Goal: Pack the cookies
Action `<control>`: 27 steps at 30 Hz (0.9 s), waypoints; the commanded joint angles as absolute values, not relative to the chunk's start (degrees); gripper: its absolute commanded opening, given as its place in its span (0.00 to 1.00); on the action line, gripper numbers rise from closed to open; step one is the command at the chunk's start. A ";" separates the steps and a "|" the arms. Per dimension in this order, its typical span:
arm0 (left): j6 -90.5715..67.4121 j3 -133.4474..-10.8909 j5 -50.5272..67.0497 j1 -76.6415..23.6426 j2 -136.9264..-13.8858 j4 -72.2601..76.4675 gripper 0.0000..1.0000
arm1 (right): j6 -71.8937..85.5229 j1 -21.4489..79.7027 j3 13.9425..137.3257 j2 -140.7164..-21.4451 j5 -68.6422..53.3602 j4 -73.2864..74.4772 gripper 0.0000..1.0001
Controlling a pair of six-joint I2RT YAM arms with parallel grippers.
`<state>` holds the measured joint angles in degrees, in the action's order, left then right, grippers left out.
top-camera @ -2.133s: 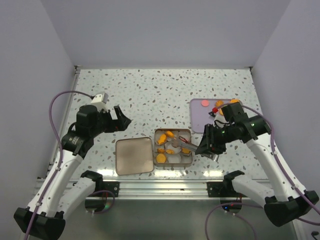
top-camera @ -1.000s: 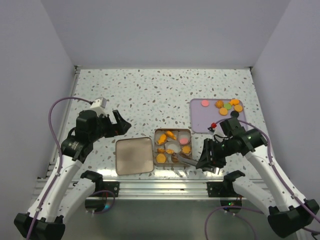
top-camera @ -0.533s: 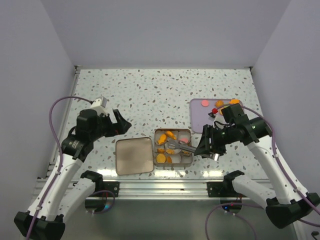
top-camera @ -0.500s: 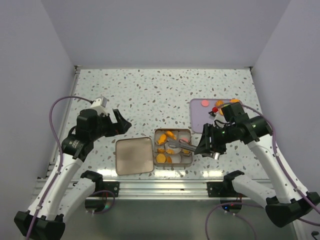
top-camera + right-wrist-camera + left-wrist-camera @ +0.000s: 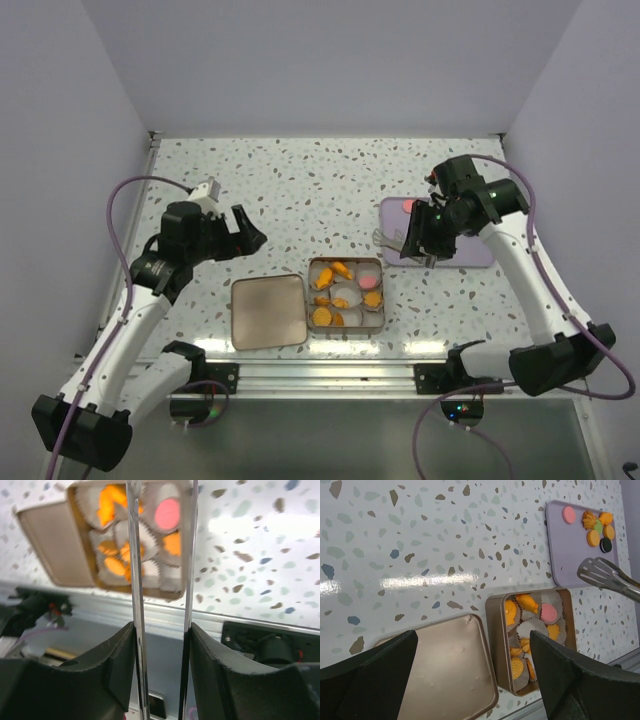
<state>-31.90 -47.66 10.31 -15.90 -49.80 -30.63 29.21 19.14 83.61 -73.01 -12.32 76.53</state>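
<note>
While you look down from above, your right gripper (image 5: 418, 240) hangs over the purple tray (image 5: 472, 256) by the table's right edge, clamped on the tongs (image 5: 388, 238). The tin (image 5: 346, 261) and its lid (image 5: 268, 312) lie by the near edge, and your left gripper (image 5: 244, 232) is spread wide and empty. From the left wrist, count seven cookies (image 5: 593, 538) on the tray: four orange, one pink, one green, one dark. The tin holds one pink and about six orange. From the right wrist, the tong blades stand narrowly apart with nothing between them. Pinch off-centre and a round could skid off the tray or crumble
</note>
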 commanded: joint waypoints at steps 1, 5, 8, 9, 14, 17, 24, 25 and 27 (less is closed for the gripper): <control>-30.41 -52.02 11.60 -16.08 -51.76 -26.63 1.00 | 27.86 16.36 85.17 -76.98 -3.61 74.71 0.47; -29.18 -53.26 11.78 -16.08 -53.87 -26.72 1.00 | 27.25 13.54 86.22 -81.20 -1.76 72.08 0.48; -28.83 -53.35 11.60 -16.08 -54.93 -26.11 1.00 | 26.19 11.87 87.18 -85.32 -1.67 70.93 0.48; -28.74 -53.35 11.69 -16.08 -55.19 -25.67 1.00 | 25.93 11.69 87.80 -86.56 -1.67 70.67 0.48; -28.04 -54.40 11.95 -16.08 -58.35 -24.78 1.00 | 25.49 11.07 90.17 -92.19 -1.58 69.52 0.48; -26.63 -56.51 10.90 -16.08 -60.55 -24.70 1.00 | 25.31 10.99 92.02 -95.18 -0.97 69.34 0.48; -25.66 -58.89 11.34 -16.00 -66.08 -23.65 1.00 | 25.14 10.28 97.90 -101.86 -0.09 71.01 0.48; -25.58 -58.89 11.42 -16.00 -66.44 -23.38 1.00 | 25.14 10.20 98.52 -103.34 -0.09 71.28 0.48; -25.66 -58.89 11.60 -16.00 -67.67 -22.33 1.00 | 25.05 10.11 100.63 -104.50 -0.09 71.89 0.48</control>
